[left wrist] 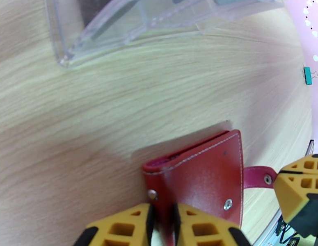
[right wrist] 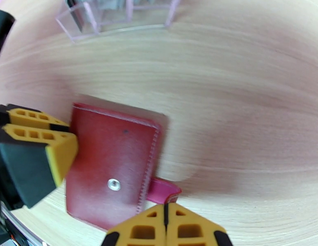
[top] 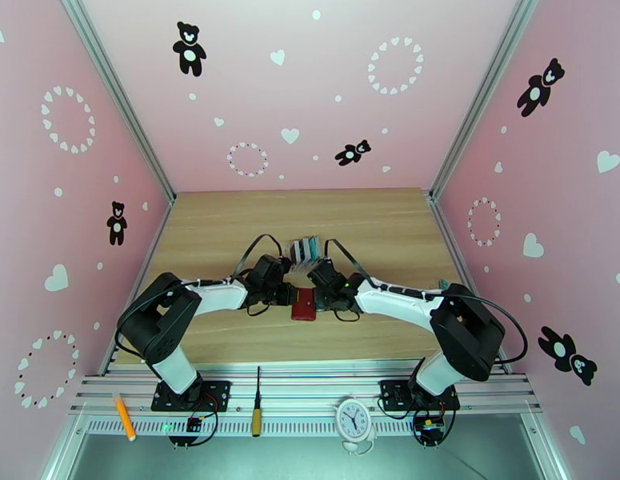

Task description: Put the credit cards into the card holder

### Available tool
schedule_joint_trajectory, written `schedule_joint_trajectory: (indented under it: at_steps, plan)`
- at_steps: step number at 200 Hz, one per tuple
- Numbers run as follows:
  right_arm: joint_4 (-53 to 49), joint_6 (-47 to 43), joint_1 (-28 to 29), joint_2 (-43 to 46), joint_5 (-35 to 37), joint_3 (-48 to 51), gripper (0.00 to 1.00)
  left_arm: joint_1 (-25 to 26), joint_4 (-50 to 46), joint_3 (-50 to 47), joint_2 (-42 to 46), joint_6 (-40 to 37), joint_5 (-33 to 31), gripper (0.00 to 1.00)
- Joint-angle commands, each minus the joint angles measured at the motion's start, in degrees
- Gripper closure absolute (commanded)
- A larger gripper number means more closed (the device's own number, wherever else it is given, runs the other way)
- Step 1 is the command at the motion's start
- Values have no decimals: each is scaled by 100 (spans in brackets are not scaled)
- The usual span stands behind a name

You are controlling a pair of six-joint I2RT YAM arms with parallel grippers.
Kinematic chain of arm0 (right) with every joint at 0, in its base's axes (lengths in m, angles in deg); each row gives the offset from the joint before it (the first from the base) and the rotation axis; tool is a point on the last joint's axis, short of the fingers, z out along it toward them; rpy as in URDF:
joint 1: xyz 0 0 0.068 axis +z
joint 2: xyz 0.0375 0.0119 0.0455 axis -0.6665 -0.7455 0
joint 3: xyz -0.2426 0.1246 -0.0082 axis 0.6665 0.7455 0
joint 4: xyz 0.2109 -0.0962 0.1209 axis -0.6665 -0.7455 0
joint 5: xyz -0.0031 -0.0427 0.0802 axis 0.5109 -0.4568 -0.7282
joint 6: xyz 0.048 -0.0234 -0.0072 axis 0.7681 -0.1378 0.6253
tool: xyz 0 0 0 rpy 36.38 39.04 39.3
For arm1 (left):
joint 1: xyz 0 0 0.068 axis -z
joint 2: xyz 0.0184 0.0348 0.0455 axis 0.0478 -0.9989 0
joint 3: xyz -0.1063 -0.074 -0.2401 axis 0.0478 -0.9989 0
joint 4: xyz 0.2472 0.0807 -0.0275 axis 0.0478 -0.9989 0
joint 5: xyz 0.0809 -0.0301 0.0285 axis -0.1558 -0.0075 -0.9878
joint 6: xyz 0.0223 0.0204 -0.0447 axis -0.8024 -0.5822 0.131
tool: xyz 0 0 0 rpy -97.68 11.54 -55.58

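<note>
— Where's the card holder (left wrist: 200, 177) against your claws?
— My left claw (left wrist: 162, 216) is clenched on its folded edge. It stretches rightward to my right claw (right wrist: 165, 212), which is clamped tight with the snap tab (right wrist: 165, 191) at its tips.
— Anything unclear?
— Whether that tab is pinched, I cannot tell. The credit cards (top: 312, 248) stand ahead of both claws in a clear rack (left wrist: 117, 29), blurred and cut off.
— Room?
— Bare table (top: 230, 226) between the card holder and the clear rack, and more to the right of my right claw.

Red card holder (top: 304, 306) folded, tab loose; cards (top: 304, 250) beyond.
</note>
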Motion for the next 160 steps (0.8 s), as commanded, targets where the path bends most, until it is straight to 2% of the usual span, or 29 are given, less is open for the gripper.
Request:
schedule_joint_trajectory:
  at_steps: [1, 53, 74, 160]
  plan:
    - [-194, 86, -4, 240, 141, 131, 95, -34, -634, -281, -60, 12, -577, 76]
    - [-341, 110, -12, 253, 268, 166, 88, -39, -552, -340, 35, 23, -565, 76]
    - [-367, 121, -14, 208, 296, 176, 81, -41, -536, -350, 49, 22, -551, 76]
    - [-342, 121, -12, -101, 335, 132, 79, -39, -477, -386, 101, 49, -490, 76]
